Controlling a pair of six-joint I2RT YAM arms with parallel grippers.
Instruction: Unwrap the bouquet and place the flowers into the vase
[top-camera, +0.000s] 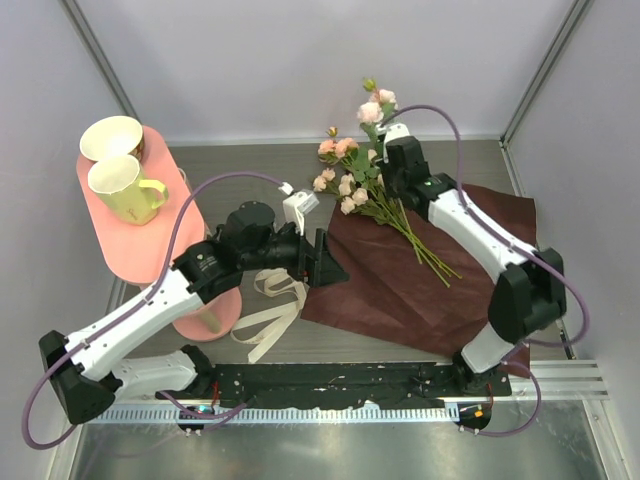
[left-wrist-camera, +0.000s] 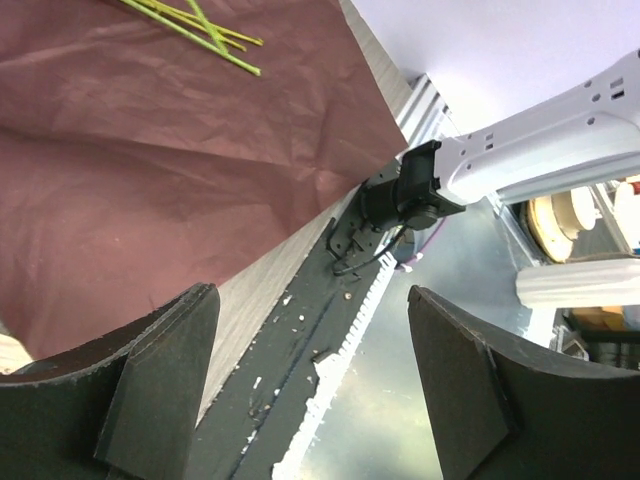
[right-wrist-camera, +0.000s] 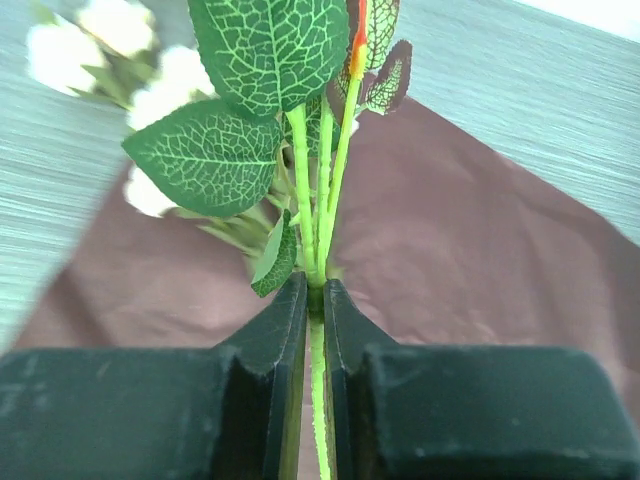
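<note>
The bouquet is undone: its dark red paper (top-camera: 440, 270) lies flat on the table, and the cream ribbon (top-camera: 272, 308) lies loose beside it. Several sprigs of the flowers (top-camera: 348, 186) rest on the paper's far left corner. My right gripper (top-camera: 390, 168) is shut on one sprig's green stem (right-wrist-camera: 317, 290), whose roses (top-camera: 376, 106) stand up behind it. Over the paper's left edge my left gripper (top-camera: 325, 262) is open and holds nothing. The vase (top-camera: 209, 320) shows only as a slim clear shape, mostly under my left arm.
A pink tray (top-camera: 120, 230) at the left carries a yellow-green mug (top-camera: 125, 188) and a cream cup (top-camera: 110, 138). The left wrist view shows the paper (left-wrist-camera: 150, 150), stem ends (left-wrist-camera: 205, 28) and the right arm's base (left-wrist-camera: 420, 190) on the black rail.
</note>
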